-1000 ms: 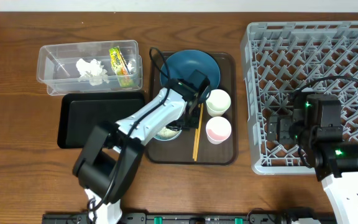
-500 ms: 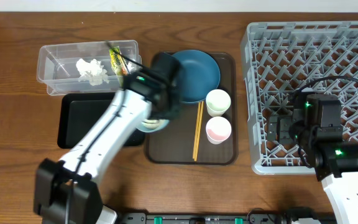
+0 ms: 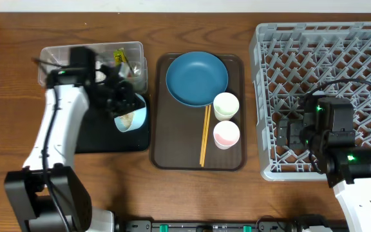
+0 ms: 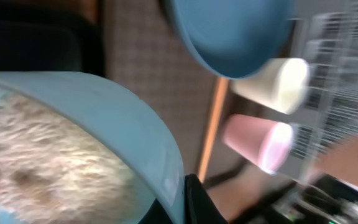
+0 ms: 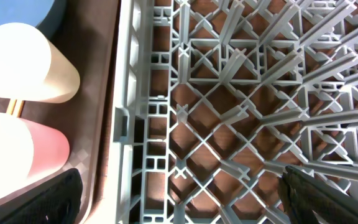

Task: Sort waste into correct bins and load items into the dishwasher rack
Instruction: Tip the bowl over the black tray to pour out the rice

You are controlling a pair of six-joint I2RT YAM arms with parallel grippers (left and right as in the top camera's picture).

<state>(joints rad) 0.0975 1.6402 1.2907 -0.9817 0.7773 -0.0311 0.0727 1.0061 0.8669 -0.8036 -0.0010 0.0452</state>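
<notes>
1. Bowl, light blue, hangs tilted over black tray, left gripper pinching its rim
2. Tip it steeply, keeping rice inside tray walls
3. Right gripper hovers spread above dishwasher rack

matt grey plastic rack; smooth, perhaps plastic bowl

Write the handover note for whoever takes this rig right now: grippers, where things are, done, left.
Left gripper: shut on the light blue bowl, rice inside, held over the black tray.
Right gripper: open, empty, over the rack.
Done: wrapper in the clear tub; tissue mostly hidden by the left arm.
Left: dump rice, rack the bowl; plate, white cup, pink cup and chopsticks wait on the brown tray.
</notes>
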